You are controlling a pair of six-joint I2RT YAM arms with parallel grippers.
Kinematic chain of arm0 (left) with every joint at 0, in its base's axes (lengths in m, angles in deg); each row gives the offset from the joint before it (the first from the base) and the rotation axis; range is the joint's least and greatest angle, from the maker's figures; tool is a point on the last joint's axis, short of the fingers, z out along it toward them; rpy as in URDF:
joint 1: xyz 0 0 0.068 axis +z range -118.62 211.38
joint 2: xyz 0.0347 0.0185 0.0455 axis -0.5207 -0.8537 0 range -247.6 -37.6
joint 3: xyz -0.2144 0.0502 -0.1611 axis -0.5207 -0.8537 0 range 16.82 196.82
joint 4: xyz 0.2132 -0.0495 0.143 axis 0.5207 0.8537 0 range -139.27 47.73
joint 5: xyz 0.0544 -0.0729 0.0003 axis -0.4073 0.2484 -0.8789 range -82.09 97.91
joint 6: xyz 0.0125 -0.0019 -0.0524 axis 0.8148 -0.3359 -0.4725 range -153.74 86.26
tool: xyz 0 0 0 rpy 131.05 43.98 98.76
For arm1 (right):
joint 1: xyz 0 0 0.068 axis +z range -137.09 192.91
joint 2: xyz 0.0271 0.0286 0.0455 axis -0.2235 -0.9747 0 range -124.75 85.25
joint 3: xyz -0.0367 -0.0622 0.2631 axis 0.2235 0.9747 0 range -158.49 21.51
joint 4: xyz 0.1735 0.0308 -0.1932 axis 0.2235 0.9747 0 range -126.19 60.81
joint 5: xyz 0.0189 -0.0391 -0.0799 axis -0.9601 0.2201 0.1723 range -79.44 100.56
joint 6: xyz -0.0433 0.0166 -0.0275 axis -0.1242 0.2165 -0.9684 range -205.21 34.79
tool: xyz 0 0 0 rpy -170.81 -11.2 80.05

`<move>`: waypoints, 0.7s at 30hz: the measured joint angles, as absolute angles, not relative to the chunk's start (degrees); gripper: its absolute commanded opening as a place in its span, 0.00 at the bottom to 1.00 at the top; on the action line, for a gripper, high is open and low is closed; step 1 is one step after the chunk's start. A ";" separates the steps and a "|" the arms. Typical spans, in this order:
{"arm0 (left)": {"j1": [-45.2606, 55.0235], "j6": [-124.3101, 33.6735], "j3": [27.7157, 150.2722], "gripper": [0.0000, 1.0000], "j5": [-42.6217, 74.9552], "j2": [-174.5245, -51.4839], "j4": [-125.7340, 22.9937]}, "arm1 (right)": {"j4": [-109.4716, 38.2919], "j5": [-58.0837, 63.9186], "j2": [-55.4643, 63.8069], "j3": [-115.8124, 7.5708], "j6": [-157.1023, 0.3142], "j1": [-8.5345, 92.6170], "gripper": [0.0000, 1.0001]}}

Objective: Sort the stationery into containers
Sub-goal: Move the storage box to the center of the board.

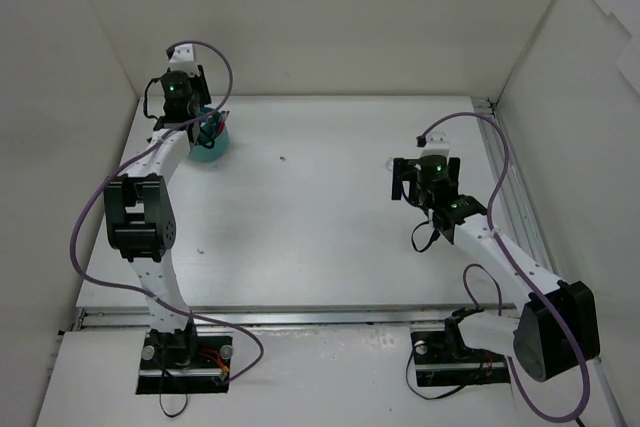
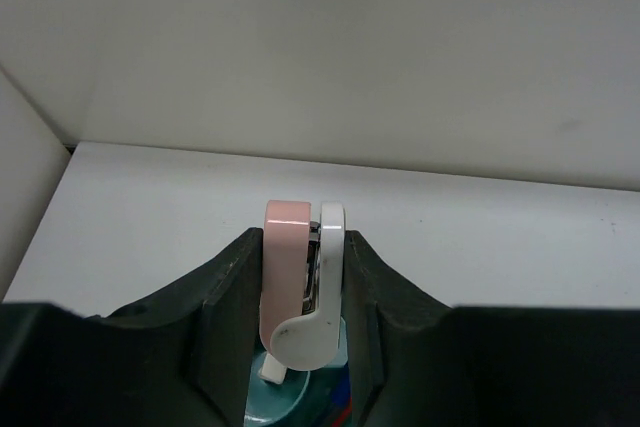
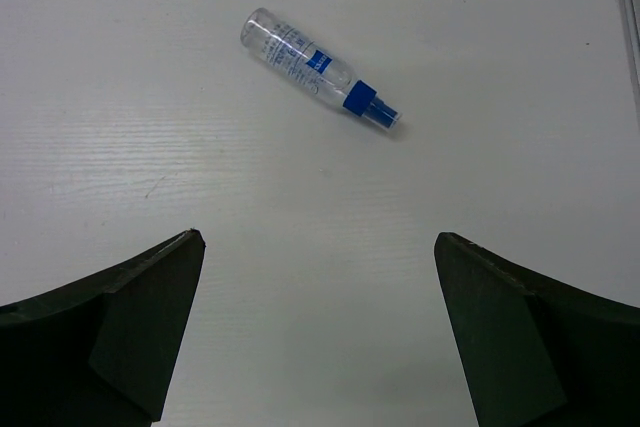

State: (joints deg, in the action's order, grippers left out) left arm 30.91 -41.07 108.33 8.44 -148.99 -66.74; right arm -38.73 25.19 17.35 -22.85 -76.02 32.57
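My left gripper [image 2: 305,247] is shut on a small pink-and-white stapler-like item [image 2: 288,277] and holds it upright just above the teal cup [image 2: 285,402]. A white block [image 2: 272,371] and blue and red tips [image 2: 342,409] show inside the cup. In the top view the cup [image 1: 212,150] [image 1: 203,127] stands at the far left, under the left gripper. My right gripper [image 3: 318,237] is open and empty above the table. A clear tube with a blue cap [image 3: 318,69] lies flat ahead of it. In the top view the right gripper [image 1: 424,185] hides part of the tube.
White walls [image 1: 330,27] enclose the table on the far, left and right sides. A metal rail [image 1: 515,197] runs along the right edge. A small dark speck [image 1: 283,158] lies on the table near the cup.
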 measured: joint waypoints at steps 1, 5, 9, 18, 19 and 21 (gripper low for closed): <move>31.15 -40.85 108.85 0.20 9.10 -150.22 -67.13 | -38.75 25.26 16.96 -23.04 -76.26 32.36 0.98; 32.29 -40.53 109.90 0.20 11.30 -154.11 -69.28 | -38.82 25.34 15.89 -23.74 -76.65 31.55 0.98; 32.86 -40.61 110.95 0.20 12.18 -157.06 -71.42 | -38.88 25.34 15.69 -23.79 -76.98 30.94 0.98; 32.88 -43.85 119.34 0.20 13.29 -166.61 -74.96 | -38.93 25.34 14.07 -23.83 -77.22 30.28 0.98; 32.90 -44.39 119.59 0.18 13.25 -167.29 -75.31 | -38.91 25.37 14.01 -23.83 -77.22 30.13 0.98; 32.90 -45.14 119.61 0.18 12.99 -168.18 -75.33 | -38.91 25.39 13.83 -23.96 -77.22 29.82 0.98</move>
